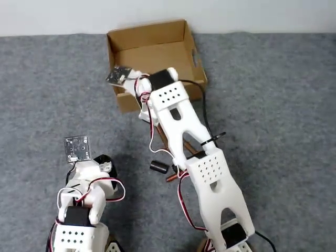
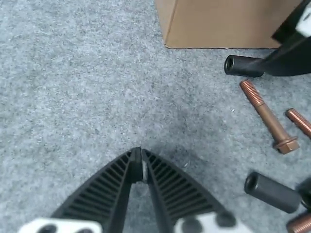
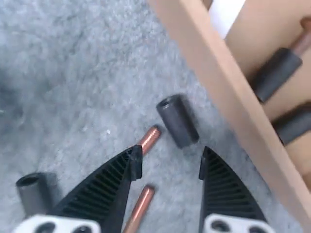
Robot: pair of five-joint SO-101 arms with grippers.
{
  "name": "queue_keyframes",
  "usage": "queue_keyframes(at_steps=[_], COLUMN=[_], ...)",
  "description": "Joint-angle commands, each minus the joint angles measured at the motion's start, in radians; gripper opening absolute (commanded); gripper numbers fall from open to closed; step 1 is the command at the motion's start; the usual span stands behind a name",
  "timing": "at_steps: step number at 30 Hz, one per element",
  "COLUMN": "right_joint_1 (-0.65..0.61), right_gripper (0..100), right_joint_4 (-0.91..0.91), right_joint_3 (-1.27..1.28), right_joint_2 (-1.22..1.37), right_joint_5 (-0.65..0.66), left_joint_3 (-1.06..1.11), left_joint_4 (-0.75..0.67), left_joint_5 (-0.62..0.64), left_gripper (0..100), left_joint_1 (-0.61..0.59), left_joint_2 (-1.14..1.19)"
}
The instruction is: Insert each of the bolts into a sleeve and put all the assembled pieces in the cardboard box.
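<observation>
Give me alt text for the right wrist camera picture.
The right gripper, open, hangs above grey carpet near a loose black sleeve and two copper bolts. Beside them is the cardboard box wall, with more sleeves inside.

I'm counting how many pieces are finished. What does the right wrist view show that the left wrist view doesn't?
Right wrist, not left wrist: two sleeves lying inside the box. Left wrist, not right wrist: the shut left gripper and a whole bolt, hex head included. Both: the box's outer wall, plus loose sleeves and bolts on the carpet beside it.
</observation>
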Motion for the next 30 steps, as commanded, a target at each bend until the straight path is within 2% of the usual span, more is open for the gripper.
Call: queue_keyframes(at_steps=[1, 13, 15, 18, 20, 22, 27, 30], right_joint_1=[0.013, 0.058, 0.054, 0.053, 0.056, 0.056, 0.044, 0.048], right_gripper=[18.2, 17.6, 12.8, 0.0, 3.0, 0.4, 0.9, 0.9], right_joint_4=[-0.054, -0.213, -0.219, -0.229, -0.209, -0.166, 0.068, 0.137], right_joint_3=[-0.014, -0.014, -0.014, -0.018, -0.063, -0.117, -0.311, -0.434], right_joint_2=[0.019, 0.171, 0.179, 0.179, 0.176, 0.170, 0.148, 0.124], right_joint_5=[0.015, 0.052, 0.064, 0.064, 0.060, 0.060, 0.049, -0.063], left_joint_3=[-0.008, -0.008, -0.008, -0.008, -0.008, -0.008, -0.008, -0.008], left_joint_4=[-0.023, -0.023, -0.023, -0.023, -0.023, -0.023, -0.023, -0.025], left_joint_5=[0.008, 0.008, 0.008, 0.008, 0.008, 0.008, 0.008, 0.008], left_gripper=[1, 1, 1, 1, 1, 1, 1, 1], left_joint_1=[-0.009, -0.009, -0.009, -0.011, -0.011, -0.011, -0.011, -0.011], left_joint_2=[-0.003, -0.003, -0.003, -0.003, -0.003, -0.003, -0.003, -0.003])
